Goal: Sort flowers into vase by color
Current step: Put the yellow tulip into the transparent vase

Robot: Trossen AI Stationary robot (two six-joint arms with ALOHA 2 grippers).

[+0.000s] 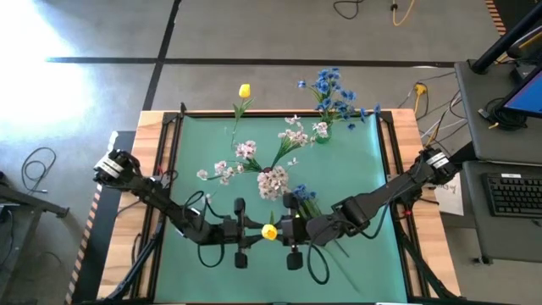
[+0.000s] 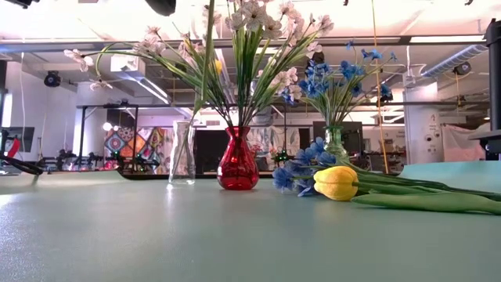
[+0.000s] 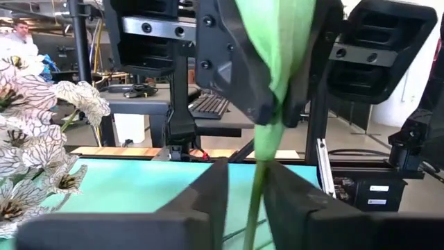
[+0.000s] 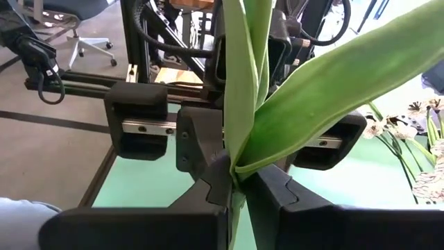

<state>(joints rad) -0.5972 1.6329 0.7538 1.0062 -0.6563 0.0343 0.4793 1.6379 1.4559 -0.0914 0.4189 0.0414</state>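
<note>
A yellow tulip (image 1: pixel 269 230) stands upright between my two grippers over the table's near middle, its head seen from above. My left gripper (image 1: pixel 257 233) and right gripper (image 1: pixel 282 231) point level at each other, the right shut on its green stem, the left still closing on it. Another yellow tulip (image 2: pixel 335 182) lies on its side on the mat, with a blue spray (image 2: pixel 296 174) lying behind it. Pinkish-white blossoms (image 2: pixel 250 31) stand in a red vase (image 2: pixel 237 164). Blue flowers (image 2: pixel 337 82) stand in a greenish vase (image 2: pixel 335 145). A third tulip (image 1: pixel 244 89) rises near the far edge. Both grippers are outside the low view. My left gripper (image 3: pixel 248 198) is closing on the tulip's thin stem (image 3: pixel 258 173) between its two fingers, coming level from the table's left, fingers across the stem. The tulip is lifted clear and stands roughly upright. My right gripper (image 4: pixel 237 191) pinches the stem where the leaves fork (image 4: pixel 239 163), level from the table's right, fingers across it. The long leaves (image 4: pixel 312 97) rise above its fingers.
A clear glass vase (image 2: pixel 182 153) stands left of the red one. The lying tulip's stem and leaf (image 2: pixel 423 200) stretch toward the table's right, under my right arm (image 1: pixel 373 199). Bare green mat (image 1: pixel 195 144) spreads at the left. A desk with a keyboard (image 1: pixel 512 191) stands to the right.
</note>
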